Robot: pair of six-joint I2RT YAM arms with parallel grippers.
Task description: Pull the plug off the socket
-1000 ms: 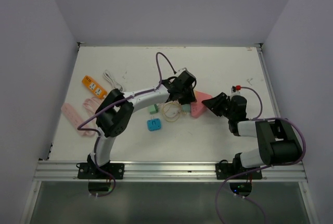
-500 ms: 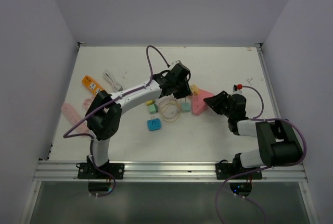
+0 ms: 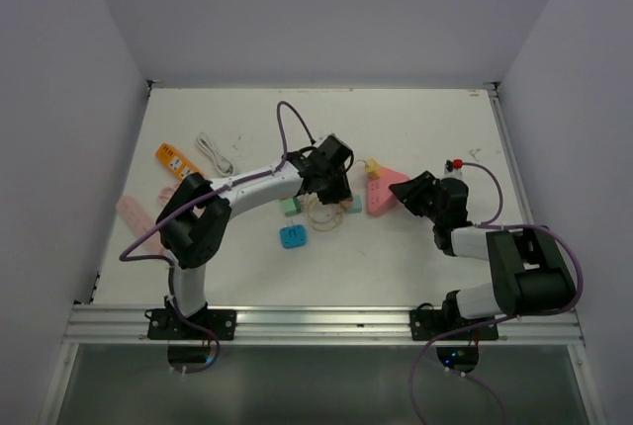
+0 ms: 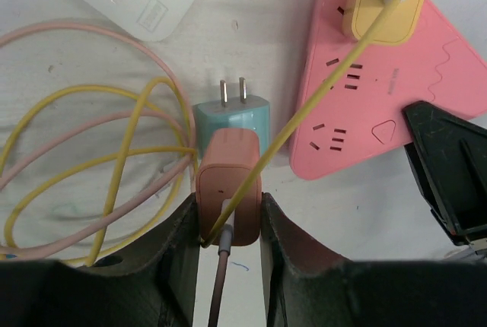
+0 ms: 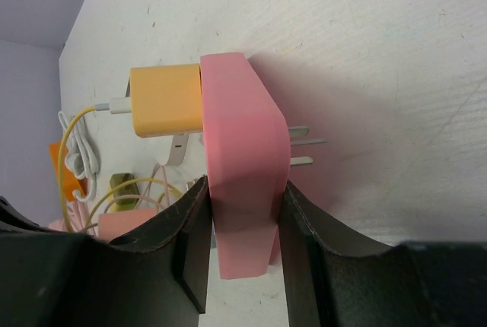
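Observation:
The pink triangular socket (image 3: 382, 194) is held off the table with my right gripper (image 3: 405, 196) shut on its right corner; the right wrist view shows the jaws clamped on its edge (image 5: 243, 152). A yellow plug (image 4: 388, 0) is still seated in the socket. My left gripper (image 4: 228, 220) is shut on a salmon plug (image 4: 228, 182), which is clear of the socket (image 4: 380, 91) and left of it. This plug rests over a teal plug (image 4: 232, 118) with bare prongs. The yellow cable crosses the salmon plug.
Coiled yellow and pink cables (image 3: 324, 210) lie under the left gripper (image 3: 331, 180). A blue plug (image 3: 293, 236) and a green plug (image 3: 290, 206) lie nearby. An orange power strip (image 3: 174, 161), a pink strip (image 3: 138, 212) and a white cable (image 3: 213, 151) are at the left.
My left gripper has moved left, away from the pink socket, carrying the salmon plug with it. The socket has shifted slightly in the right gripper.

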